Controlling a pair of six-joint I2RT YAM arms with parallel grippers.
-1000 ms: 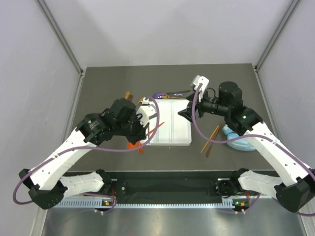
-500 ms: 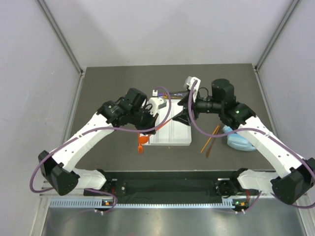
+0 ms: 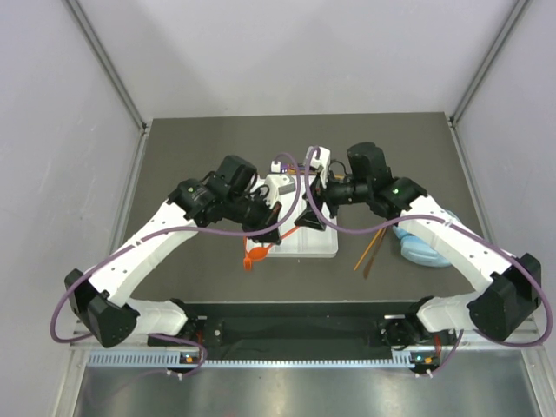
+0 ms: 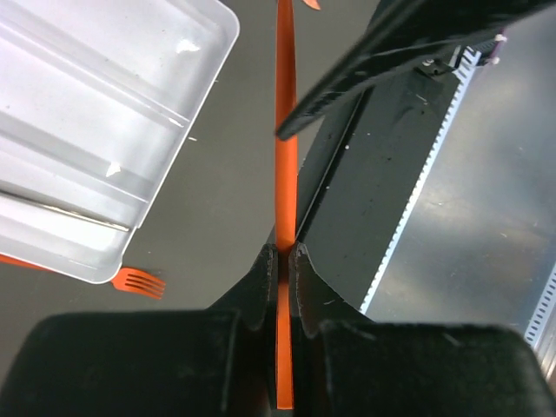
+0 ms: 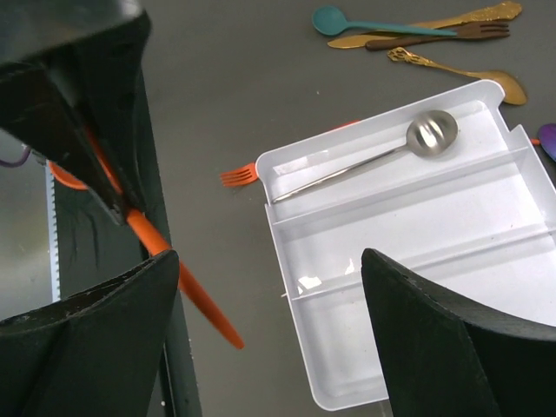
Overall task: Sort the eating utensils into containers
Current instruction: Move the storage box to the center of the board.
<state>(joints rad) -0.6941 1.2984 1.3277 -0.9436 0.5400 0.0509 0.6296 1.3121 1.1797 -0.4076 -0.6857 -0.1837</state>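
Held utensil: a long orange plastic utensil (image 4: pixel 284 130) hangs off the near left corner of the white rectangular plastic tray (image 4: pixel 87 130), above the dark table (image 3: pixel 191 148). It is a spoon.
Left gripper: the left gripper (image 4: pixel 282 256) is clamped tight on that utensil's handle, with a finger pressed to each flat side.
Right gripper: the right gripper (image 5: pixel 269 278) hovers over the tray's near end, its fingers spread wide with nothing between them.
Fork: a small orange plastic fork (image 5: pixel 239 176) lies on the table just off the tray's near left corner, its handle hidden by the tray's edge.
Tray contents: a silver metal spoon (image 5: pixel 373 156) lies lengthwise in the outer left compartment, bowl towards the far end.
Right of tray: a thin orange stick and a brown utensil, then light-blue headphones (image 3: pixel 421 248).
Beyond tray's far left corner: a teal spoon (image 5: pixel 347 22), a dark brown fork (image 5: pixel 434 36) and gold ornate utensils (image 5: pixel 460 69) lie close together.
Views: only the right wrist view shows the silver spoon's bowl and the far cluster, which the arms cover from above. Only the top view shows the stick, the brown utensil and headphones.
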